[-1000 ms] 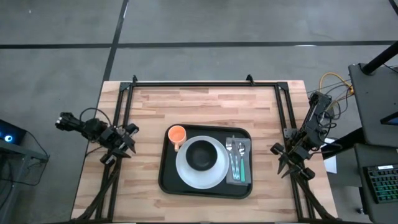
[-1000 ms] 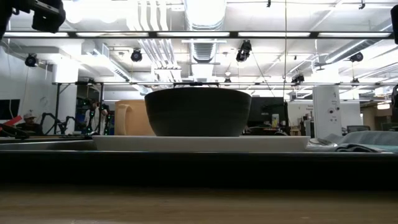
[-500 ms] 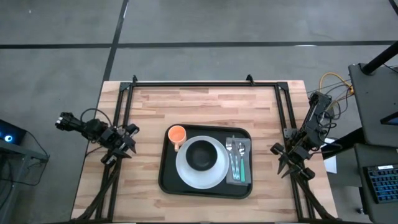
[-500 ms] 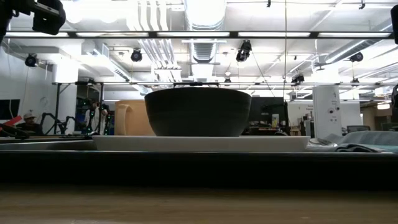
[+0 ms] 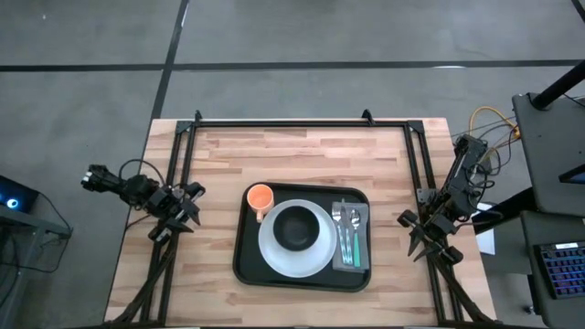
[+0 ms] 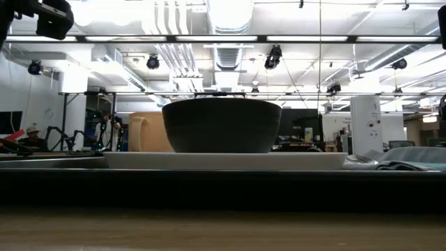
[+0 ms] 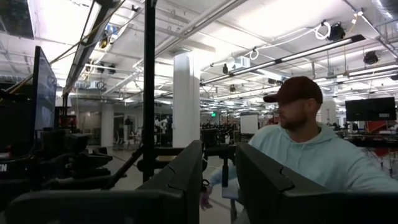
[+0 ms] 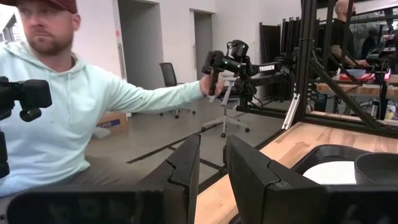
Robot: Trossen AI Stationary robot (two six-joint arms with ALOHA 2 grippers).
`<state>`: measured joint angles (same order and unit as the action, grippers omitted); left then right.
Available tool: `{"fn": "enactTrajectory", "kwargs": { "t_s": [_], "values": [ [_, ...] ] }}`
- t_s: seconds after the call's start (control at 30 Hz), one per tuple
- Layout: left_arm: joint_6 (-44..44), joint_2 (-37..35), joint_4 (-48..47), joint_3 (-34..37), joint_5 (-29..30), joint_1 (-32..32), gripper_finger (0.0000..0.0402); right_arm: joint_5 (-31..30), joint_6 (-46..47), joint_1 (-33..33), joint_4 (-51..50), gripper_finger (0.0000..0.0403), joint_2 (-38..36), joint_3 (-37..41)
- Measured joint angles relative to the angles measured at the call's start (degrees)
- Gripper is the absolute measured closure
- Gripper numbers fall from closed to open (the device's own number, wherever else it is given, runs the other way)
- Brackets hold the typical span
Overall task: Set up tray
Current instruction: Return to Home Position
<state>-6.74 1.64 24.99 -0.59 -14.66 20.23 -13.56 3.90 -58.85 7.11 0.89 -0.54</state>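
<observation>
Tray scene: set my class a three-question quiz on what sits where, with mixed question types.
1. True or false: the cup stands on the tray, beside the plate.
2. What lies on the napkin? A) cup B) cutlery C) plate
3. Fill in: the left gripper and right gripper hang at the table's opposite ____.
Key: 1 true; 2 B; 3 sides.

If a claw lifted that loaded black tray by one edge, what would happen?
The tray looks rigid with a raised rim, so it probably wouldn't flex. Tilted, the bowl might slide off its plate and the cup could tip. The cutlery lies loose on the napkin, so it would likely slip.
</observation>
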Motion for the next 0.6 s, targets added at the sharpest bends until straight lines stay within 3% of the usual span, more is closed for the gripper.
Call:
{"fn": "enactTrajectory", "kwargs": {
  "t_s": [0.6],
  "values": [
    [-0.01, 9.69, -0.42, -0.01, 0.02, 0.00, 0.0322, 0.02, 0.02, 0.00, 0.00, 0.0335, 0.02, -0.02]
  ]
}}
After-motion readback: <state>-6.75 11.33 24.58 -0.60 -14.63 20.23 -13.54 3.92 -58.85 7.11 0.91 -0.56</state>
